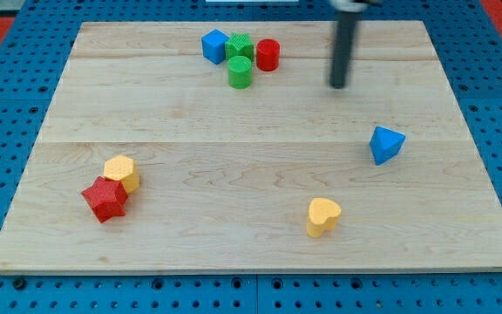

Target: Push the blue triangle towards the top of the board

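The blue triangle lies on the wooden board at the view's right, about mid-height. My tip is above and to the left of it, apart from it, with bare board between. The dark rod rises from the tip to the view's top edge.
A blue cube, a green star, a green cylinder and a red cylinder cluster at the top centre. A yellow block touches a red star at lower left. A yellow heart lies at lower right.
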Robot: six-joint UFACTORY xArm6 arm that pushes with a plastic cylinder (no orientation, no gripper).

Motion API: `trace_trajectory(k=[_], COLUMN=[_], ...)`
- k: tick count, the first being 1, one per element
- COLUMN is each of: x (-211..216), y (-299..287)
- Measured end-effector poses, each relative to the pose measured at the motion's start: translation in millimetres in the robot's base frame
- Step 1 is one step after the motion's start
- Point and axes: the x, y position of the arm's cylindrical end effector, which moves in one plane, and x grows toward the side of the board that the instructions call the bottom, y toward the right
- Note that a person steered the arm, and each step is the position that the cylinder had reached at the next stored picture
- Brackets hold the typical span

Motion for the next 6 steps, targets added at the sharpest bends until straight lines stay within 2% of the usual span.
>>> trace_trajectory(k=[1,2,3,4,5,6], x=[81.4,129.7,118.4,70.3,57.5,55.9], y=[71.3,29.4,-61.6,-55.8,-42.8,18.1])
